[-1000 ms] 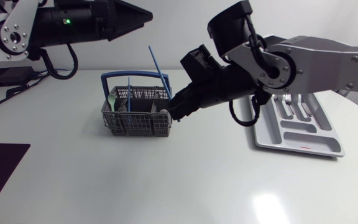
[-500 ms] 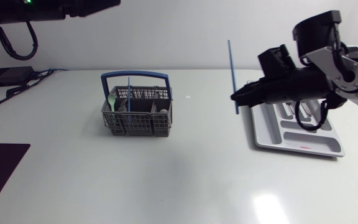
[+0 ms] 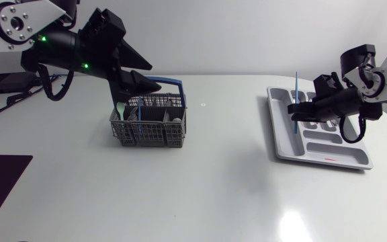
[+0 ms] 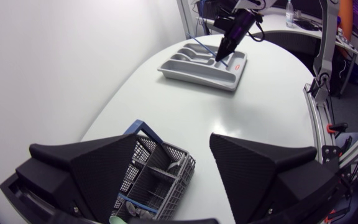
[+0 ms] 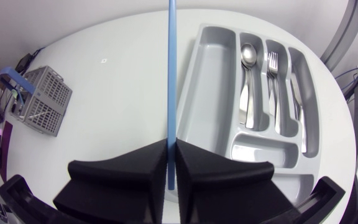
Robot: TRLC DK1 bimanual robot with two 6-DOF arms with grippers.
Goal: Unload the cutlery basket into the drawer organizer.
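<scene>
Tilting the upright blue stick [image 3: 296,84] level with a long compartment of the drawer organizer [image 3: 284,151] before letting go seems wise, as the right hand [image 3: 293,109], clenched on its lower part, holds it over the organizer's side nearest the cutlery basket [image 3: 150,128].

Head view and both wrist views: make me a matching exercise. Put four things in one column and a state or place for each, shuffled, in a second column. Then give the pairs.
Things:
1. blue stick
2. cutlery basket
3. drawer organizer
4. left gripper

States or places:
a. open, over the basket
b. clamped in the right gripper
c. holds a spoon
d. has a blue handle

Pairs: 1-b, 2-d, 3-c, 4-a.
</scene>
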